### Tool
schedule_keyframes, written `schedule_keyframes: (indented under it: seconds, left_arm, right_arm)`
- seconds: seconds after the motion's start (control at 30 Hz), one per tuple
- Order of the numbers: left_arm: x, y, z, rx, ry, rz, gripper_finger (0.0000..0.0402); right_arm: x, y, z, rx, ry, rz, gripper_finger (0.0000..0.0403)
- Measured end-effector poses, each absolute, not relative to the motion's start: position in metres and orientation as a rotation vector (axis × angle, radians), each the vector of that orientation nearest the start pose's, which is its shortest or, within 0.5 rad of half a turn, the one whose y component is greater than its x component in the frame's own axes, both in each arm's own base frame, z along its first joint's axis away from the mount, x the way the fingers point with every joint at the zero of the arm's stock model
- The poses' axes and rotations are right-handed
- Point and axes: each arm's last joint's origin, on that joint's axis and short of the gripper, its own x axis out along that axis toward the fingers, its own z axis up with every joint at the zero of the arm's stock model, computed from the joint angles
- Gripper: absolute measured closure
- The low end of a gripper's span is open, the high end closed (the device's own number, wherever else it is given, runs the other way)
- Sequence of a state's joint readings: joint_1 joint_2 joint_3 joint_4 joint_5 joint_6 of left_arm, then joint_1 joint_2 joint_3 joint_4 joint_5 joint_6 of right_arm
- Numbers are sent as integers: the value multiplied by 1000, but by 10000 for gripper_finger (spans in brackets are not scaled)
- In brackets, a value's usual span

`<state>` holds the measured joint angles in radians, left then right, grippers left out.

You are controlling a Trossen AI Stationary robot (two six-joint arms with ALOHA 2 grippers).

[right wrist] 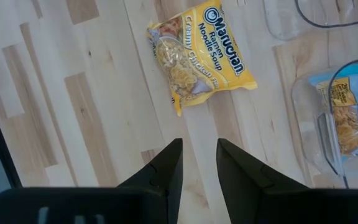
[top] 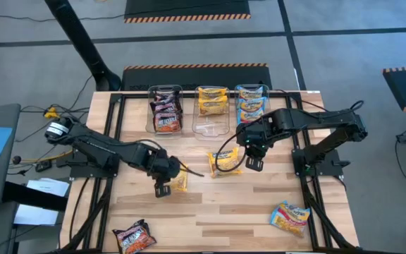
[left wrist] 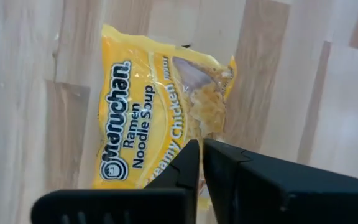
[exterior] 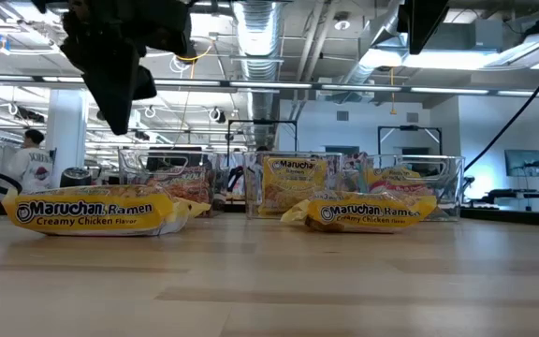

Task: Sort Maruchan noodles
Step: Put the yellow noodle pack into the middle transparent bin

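Yellow Creamy Chicken packet [left wrist: 160, 118] lies flat on the wooden table [top: 217, 204], directly under the left gripper [left wrist: 201, 163]. Fingers of that gripper stand almost together with only a thin slit between the tips; the tips sit over the packet's near edge, and they do not pinch the wrapper. Right gripper [right wrist: 199, 163] hangs above bare table with fingers partly apart and nothing between them. A second yellow Creamy Chicken packet [right wrist: 201, 53] lies ahead of those fingertips, apart from them. Just beyond it stand three clear tubs [top: 209, 125]: one holds dark maroon packets [top: 165, 111], the middle one yellow packets [top: 211, 101], the third light blue packets [top: 251, 102], near the right gripper's fingers. Well apart from both grippers, a dark maroon packet [top: 134, 237] and a light blue and pink packet [top: 290, 216] lie at the table's near corners.
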<state>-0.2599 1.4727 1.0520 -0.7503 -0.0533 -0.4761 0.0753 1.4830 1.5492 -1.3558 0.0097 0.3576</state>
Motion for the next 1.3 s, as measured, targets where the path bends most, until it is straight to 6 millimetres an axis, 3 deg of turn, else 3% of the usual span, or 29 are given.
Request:
schedule_keyframes:
  seconds: [0.37, 0.53, 0.7, 0.93, 1.3]
  left_arm:
    - [276, -34, 228, -399, 1208, 94, 265]
    - [277, -13, 229, -447, 1216, 28, 230]
    - [273, 8, 224, -493, 1239, 12, 228]
    - [262, 30, 199, -610, 1248, -6, 245]
    - [248, 39, 177, -645, 1266, -63, 255]
  right_arm:
    - [263, 20, 350, 254, 1283, -168, 280]
    - [263, 20, 350, 252, 1283, -166, 280]
    - [263, 20, 350, 252, 1283, -166, 280]
    - [263, 20, 350, 252, 1283, -165, 280]
    - [265, 20, 349, 239, 1286, -154, 280]
